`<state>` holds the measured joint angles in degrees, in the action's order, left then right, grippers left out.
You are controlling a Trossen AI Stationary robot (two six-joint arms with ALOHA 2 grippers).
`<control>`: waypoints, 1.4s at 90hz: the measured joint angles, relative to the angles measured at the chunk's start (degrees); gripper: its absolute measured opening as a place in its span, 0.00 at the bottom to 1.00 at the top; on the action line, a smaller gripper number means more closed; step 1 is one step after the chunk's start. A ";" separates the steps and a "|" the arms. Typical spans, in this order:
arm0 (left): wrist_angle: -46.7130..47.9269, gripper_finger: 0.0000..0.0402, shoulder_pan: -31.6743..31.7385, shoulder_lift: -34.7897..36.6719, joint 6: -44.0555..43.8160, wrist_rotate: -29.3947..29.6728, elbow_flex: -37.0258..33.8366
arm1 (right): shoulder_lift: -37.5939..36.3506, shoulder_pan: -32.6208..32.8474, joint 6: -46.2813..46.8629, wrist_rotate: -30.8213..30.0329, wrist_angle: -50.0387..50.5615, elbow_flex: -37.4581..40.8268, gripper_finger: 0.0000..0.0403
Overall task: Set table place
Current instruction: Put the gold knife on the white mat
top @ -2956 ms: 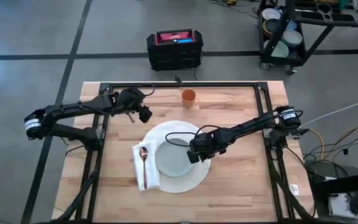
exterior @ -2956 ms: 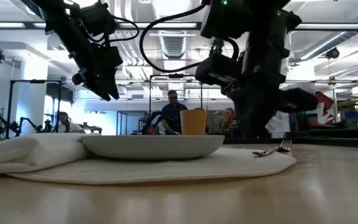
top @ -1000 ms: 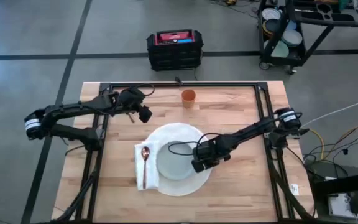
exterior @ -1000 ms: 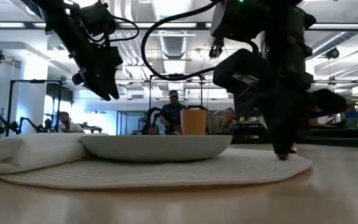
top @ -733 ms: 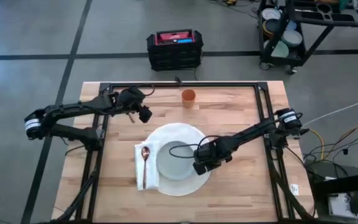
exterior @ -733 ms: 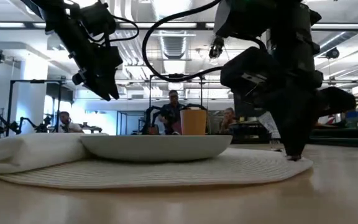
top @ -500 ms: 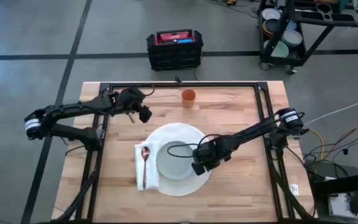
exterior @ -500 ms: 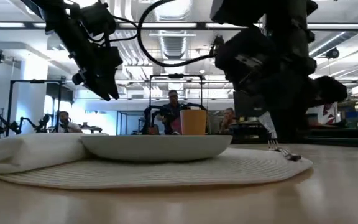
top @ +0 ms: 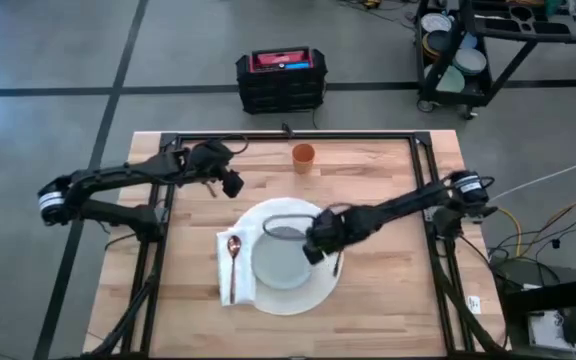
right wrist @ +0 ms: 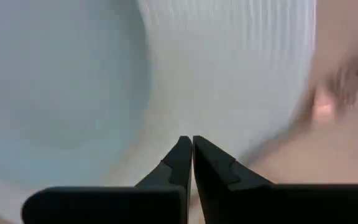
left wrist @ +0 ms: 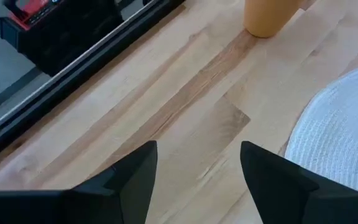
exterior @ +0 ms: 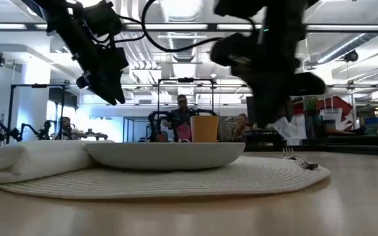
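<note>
Butcher-block table point(top: 388, 290) – white mat point(top: 290, 296) centred, plate point(top: 278, 262) on it | right gripper point(right wrist: 191, 163) clenched empty over mat's edge | low view shows fork point(exterior: 299, 159) on mat | left gripper point(left wrist: 197, 168) released – near cup point(top: 303, 157).

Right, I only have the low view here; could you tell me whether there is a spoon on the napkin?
Observer: Yes, a spoon lies on the napkin, left of the plate in the high view.
Operator: Thank you. Is the right gripper holding anything?
Observer: No. Its wrist view shows the right gripper shut with nothing between its fingers, above the mat.
Operator: And the left gripper?
Observer: The left gripper is open over bare table, with the orange cup ahead of it.
</note>
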<state>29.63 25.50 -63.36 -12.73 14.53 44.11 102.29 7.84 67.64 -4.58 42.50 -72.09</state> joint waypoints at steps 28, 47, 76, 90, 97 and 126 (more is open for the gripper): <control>19.29 0.54 1.65 7.53 -1.43 8.75 2.78 | 0.05 -11.89 -7.45 -10.67 -5.13 -3.97 0.00; 23.87 0.54 4.47 12.48 -18.49 6.90 -2.23 | 0.12 -17.71 -15.26 -10.47 -19.91 -5.25 0.00; 18.03 0.43 8.95 11.30 -24.94 7.61 -12.11 | 0.14 -20.13 -24.06 -5.42 -23.06 -10.58 0.00; 10.60 0.09 11.86 6.61 -20.85 9.44 -13.47 | 0.14 -19.18 -25.69 -3.76 -21.88 -13.92 0.00; 5.65 0.03 13.55 4.05 -17.95 10.87 -13.43 | 0.14 -18.85 -25.97 -2.93 -20.76 -15.75 0.00; -6.98 0.00 26.90 -9.95 -13.10 5.93 -9.51 | 0.05 -18.45 -26.60 -1.41 -17.27 -22.72 0.00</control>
<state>22.66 52.40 -73.31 -25.83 20.46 34.59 102.34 -10.61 41.04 -5.98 25.23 -94.81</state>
